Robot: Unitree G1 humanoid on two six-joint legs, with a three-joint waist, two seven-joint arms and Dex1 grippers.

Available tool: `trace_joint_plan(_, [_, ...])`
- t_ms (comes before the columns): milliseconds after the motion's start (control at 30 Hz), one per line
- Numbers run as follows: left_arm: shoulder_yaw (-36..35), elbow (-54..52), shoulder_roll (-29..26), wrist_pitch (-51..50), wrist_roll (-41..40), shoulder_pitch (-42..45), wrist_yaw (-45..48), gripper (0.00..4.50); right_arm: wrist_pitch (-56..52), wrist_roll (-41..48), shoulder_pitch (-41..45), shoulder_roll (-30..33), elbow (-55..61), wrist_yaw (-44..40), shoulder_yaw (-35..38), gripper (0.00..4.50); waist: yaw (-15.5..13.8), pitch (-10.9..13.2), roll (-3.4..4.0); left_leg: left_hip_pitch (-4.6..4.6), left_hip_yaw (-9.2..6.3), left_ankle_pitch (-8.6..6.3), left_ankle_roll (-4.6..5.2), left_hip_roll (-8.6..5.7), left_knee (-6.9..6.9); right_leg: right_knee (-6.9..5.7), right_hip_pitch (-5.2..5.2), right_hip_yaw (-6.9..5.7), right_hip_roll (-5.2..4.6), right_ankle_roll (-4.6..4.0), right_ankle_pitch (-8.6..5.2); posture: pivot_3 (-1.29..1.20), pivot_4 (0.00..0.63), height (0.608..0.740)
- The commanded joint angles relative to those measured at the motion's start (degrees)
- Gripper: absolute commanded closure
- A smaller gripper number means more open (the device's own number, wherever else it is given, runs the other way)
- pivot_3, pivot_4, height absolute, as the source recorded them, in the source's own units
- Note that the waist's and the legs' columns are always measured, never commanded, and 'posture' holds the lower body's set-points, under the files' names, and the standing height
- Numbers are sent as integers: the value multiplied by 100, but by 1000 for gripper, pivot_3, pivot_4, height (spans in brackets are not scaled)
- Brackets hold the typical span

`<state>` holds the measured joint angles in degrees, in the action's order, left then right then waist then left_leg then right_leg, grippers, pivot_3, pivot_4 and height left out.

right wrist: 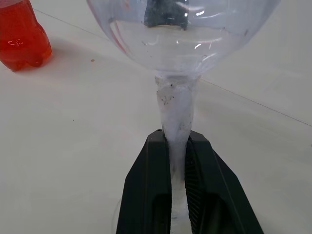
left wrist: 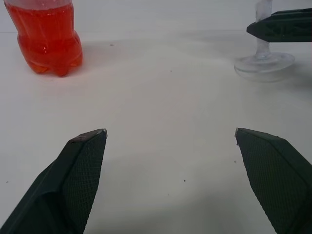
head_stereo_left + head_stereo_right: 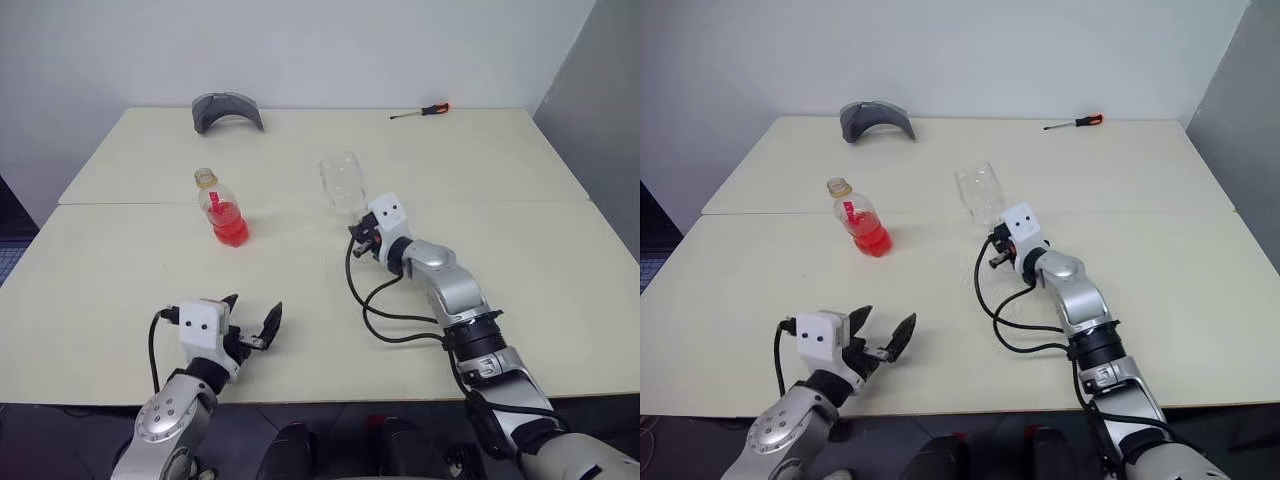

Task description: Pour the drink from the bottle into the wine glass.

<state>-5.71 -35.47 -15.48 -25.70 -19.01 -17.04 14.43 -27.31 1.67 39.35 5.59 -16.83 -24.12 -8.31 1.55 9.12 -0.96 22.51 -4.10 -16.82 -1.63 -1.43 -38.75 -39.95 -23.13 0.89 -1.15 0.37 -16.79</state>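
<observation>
The right wrist view shows the right pincer point(image 1: 178, 146) clenched on the glass point(image 1: 178, 29) stem; the left wrist view shows its foot on the pale tabletop point(image 3: 500, 250). The bottle point(image 3: 222, 208), uncapped and part full of red drink point(image 3: 230, 228), stands left of the glass. The left pincer point(image 3: 255, 318) hovers released, nearer than the bottle. A screwdriver point(image 3: 421, 111) lies beyond the glass by a white wall.
</observation>
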Motion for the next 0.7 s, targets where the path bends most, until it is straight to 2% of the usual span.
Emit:
trace_joint_plan(33, [-57,-252,-58,-1,-37,36,17,0,-313,-147,-264,209,129,-66,-185,4385,-1,-1,1,-1,0,0,0,0,0,0,0,0,0,0,0,0,150,740])
trace_joint_plan(267, [-57,-308,-110,-172,-69,187,-26,0,-1075,-210,-870,931,901,-341,-426,4385,-34,-16,3,-3,-5,-1,1,-2,0,7,11,-4,-2,1,-1,0,150,740])
trace_joint_plan(333, [-9,-318,-89,-237,-56,274,-60,0,-1053,-158,-918,958,967,-297,-370,4385,-58,-17,4,-7,-7,-1,1,-2,0,10,18,-7,-2,2,-1,0,150,740])
trace_joint_plan(567, [-30,-330,-107,-408,-84,517,-92,0,-338,73,-381,294,604,57,-69,4385,-4,-15,1,-149,-10,-3,6,1,79,91,152,-11,3,3,-2,0,150,740])
trace_joint_plan(700, [-126,-368,-163,-500,-116,567,-102,0,285,93,129,-149,-66,254,3,4385,55,-9,6,-162,-7,-3,4,10,91,86,153,-6,12,-2,-4,0,150,740])
